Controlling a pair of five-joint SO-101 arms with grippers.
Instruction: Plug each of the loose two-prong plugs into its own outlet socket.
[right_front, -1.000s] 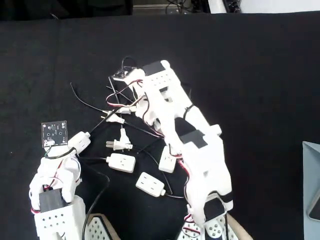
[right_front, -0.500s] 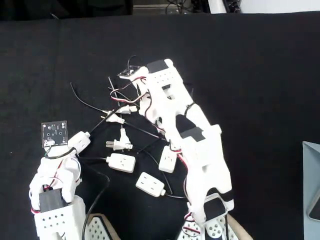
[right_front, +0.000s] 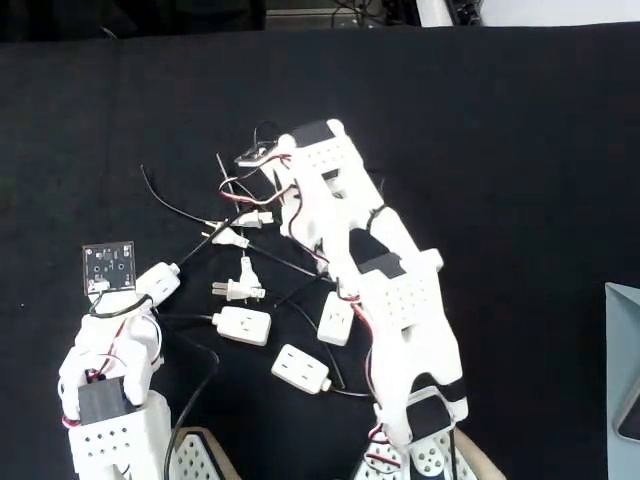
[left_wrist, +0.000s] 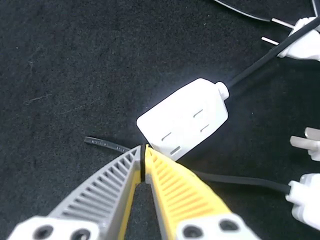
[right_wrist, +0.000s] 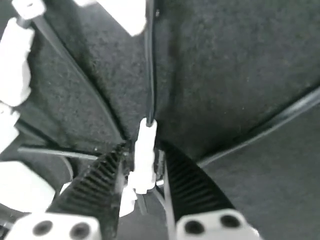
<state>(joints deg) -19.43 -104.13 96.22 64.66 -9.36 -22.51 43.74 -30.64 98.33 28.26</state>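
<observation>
My right gripper (right_wrist: 142, 167) is shut on a white two-prong plug (right_wrist: 143, 150), whose black cord runs away over the cloth. From above, that plug (right_front: 253, 217) is hidden beneath the right arm. My left gripper (left_wrist: 144, 151) is shut with its tips against the edge of a white outlet socket (left_wrist: 185, 120), nothing between them. The same outlet (right_front: 160, 283) sits at the front left. Three loose plugs (right_front: 232, 238) (right_front: 240, 290) lie mid-table. Further outlets (right_front: 243, 325) (right_front: 300, 368) (right_front: 335, 318) rest nearer the front.
Black cords (right_front: 175, 208) tangle across the black cloth around the plugs. A small dark circuit board (right_front: 108, 267) is mounted on the left arm. A grey-blue container (right_front: 625, 380) stands at the right edge. The far and right parts of the cloth are bare.
The right arm's wrist has barely moved, and its gripper has just closed on the plug. The left arm has not moved.
</observation>
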